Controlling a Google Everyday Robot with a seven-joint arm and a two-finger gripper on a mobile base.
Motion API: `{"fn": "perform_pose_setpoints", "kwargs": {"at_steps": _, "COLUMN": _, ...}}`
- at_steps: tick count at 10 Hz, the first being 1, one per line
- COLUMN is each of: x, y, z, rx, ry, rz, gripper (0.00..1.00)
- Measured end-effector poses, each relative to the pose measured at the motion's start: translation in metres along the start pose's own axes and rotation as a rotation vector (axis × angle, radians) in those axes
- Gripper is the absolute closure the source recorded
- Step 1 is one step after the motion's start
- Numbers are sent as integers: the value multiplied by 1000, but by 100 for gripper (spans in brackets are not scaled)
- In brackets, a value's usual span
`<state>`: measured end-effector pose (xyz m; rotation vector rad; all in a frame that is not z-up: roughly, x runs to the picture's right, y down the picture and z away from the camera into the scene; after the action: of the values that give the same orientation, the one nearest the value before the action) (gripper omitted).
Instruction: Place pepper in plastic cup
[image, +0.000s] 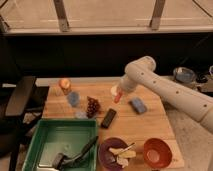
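My gripper hangs from the white arm that reaches in from the right, over the back middle of the wooden table. It is shut on the pepper, a small red-orange piece pointing down from its tip and held above the table. The plastic cup, light blue and translucent, stands upright at the table's left, well to the left of the gripper. The dark red grape bunch lies between the cup and the gripper.
A flat blue block lies right of the gripper. A black bar lies in the middle. A green tray holding a brush is front left, with a purple bowl and a red bowl in front. An orange fruit is back left.
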<state>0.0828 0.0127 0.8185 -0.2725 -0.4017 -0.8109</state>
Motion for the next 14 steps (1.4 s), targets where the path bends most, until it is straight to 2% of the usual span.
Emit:
{"fn": "perform_pose_setpoints", "kwargs": {"at_steps": 1, "x": -3, "y": -22, "z": 5, "rx": 16, "ry": -11, "rz": -5, "gripper": 100}}
{"fn": "perform_pose_setpoints", "kwargs": {"at_steps": 2, "x": -6, "y": -35, "z": 8, "rx": 24, "ry": -19, "rz": -7, "gripper": 100}}
{"fn": "perform_pose_setpoints", "kwargs": {"at_steps": 11, "x": 1, "y": -28, "z": 13, "rx": 22, "ry": -11, "rz": 7, "gripper": 100}}
{"fn": "perform_pose_setpoints", "kwargs": {"at_steps": 13, "x": 1, "y": -46, "z": 7, "rx": 45, "ry": 8, "rz": -44, "gripper": 100}}
{"fn": "perform_pose_setpoints", "kwargs": {"at_steps": 14, "x": -3, "y": -65, "z": 3, "rx": 65, "ry": 17, "rz": -85, "gripper": 100}}
